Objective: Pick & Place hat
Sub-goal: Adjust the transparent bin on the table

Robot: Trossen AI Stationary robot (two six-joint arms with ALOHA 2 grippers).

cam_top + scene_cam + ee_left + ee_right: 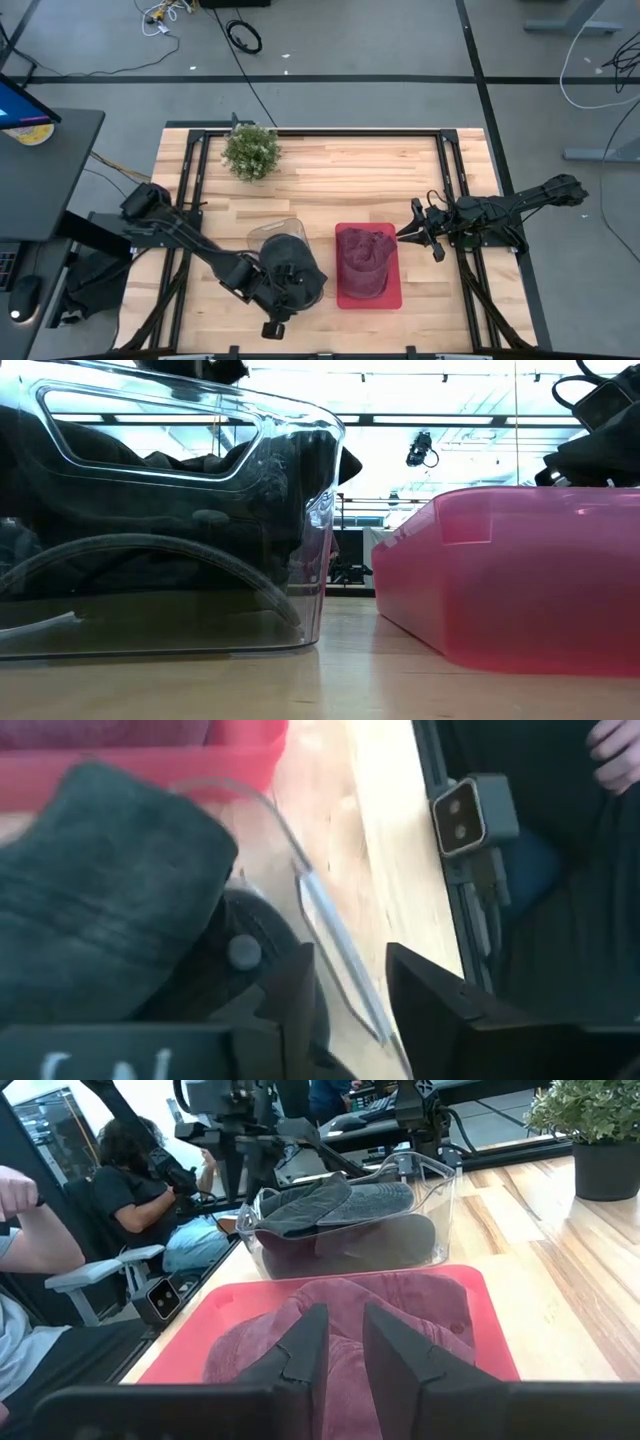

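In the right wrist view, a person (150,1190) sits beyond the table (580,1270).

— Where do the views sit?
— One looks straight down over the whole table (330,170); one sits at tabletop height, close against the clear bin (160,520) and red bin (510,580).
— And the wrists?
— The right looks forward along the table at those bins; the left looks mostly down, close over the clear bin.

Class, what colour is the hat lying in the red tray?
The hat is dark red, maroon; the right wrist view shows it best.
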